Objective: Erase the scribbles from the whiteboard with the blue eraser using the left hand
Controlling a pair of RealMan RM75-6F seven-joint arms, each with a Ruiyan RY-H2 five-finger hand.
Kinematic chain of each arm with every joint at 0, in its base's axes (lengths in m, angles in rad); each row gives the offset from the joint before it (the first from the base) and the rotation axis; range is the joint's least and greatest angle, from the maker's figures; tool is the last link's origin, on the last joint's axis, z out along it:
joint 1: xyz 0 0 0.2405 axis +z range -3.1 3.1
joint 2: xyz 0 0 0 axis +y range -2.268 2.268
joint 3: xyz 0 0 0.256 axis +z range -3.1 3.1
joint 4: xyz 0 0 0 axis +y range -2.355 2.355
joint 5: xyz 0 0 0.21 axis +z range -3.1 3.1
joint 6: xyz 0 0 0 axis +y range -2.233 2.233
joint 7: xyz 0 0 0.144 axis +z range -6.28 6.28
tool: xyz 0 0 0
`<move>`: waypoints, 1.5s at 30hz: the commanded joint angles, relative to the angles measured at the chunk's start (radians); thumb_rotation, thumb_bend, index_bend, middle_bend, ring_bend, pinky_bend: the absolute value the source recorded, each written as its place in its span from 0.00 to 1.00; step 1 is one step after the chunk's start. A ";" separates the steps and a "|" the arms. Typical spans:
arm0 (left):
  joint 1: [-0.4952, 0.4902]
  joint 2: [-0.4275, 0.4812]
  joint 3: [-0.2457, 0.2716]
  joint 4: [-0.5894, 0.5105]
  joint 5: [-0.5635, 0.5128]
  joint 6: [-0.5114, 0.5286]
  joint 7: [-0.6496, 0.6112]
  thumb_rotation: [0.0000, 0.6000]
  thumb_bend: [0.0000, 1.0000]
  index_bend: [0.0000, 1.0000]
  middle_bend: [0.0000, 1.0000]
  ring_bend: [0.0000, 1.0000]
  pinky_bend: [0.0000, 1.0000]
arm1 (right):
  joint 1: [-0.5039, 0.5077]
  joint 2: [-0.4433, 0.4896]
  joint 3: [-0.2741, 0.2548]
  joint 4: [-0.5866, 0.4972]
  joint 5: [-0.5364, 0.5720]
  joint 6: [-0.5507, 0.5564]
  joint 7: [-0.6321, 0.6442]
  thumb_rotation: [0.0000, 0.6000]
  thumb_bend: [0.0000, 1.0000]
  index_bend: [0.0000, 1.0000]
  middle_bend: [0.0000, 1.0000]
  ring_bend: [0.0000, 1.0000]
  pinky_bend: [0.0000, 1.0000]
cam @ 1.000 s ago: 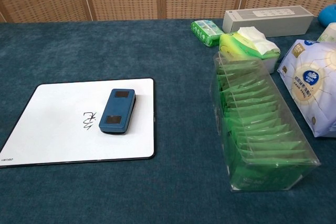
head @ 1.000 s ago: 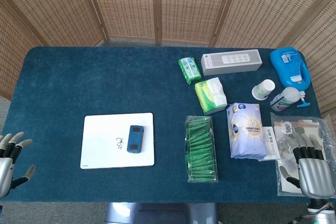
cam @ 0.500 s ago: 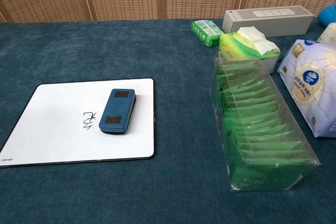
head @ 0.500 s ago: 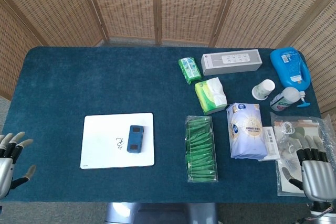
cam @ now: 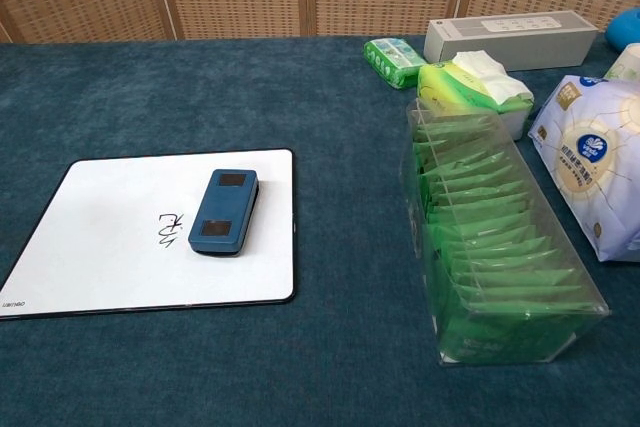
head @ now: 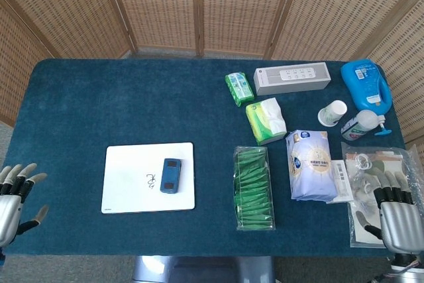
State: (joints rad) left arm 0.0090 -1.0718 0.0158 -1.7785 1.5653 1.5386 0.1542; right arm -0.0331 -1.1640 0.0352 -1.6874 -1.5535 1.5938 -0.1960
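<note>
From the head view you have one whiteboard carrying one blue eraser just right of one scribble; your left hand sits off the near-left table corner, fingers spread and holding nothing, and your right hand lies over a clear bag, fingers straight and slightly apart. The chest view shows one eraser on the board and no hands.

Silver hands — black-jointed fingers.

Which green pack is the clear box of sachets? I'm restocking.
The clear box of green sachets, lying just right of the whiteboard; the two other green packs sit farther back and are opaque.
</note>
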 commanded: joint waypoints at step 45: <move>-0.699 -0.290 -0.065 0.401 0.230 -0.622 -0.001 1.00 0.28 0.13 0.00 0.00 0.00 | -0.072 0.056 0.014 -0.045 0.041 0.085 -0.023 1.00 0.23 0.16 0.10 0.00 0.03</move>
State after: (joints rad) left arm -0.6748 -1.3433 -0.0562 -1.3957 1.7846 0.9169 0.1606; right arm -0.1049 -1.1088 0.0485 -1.7326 -1.5127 1.6780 -0.2193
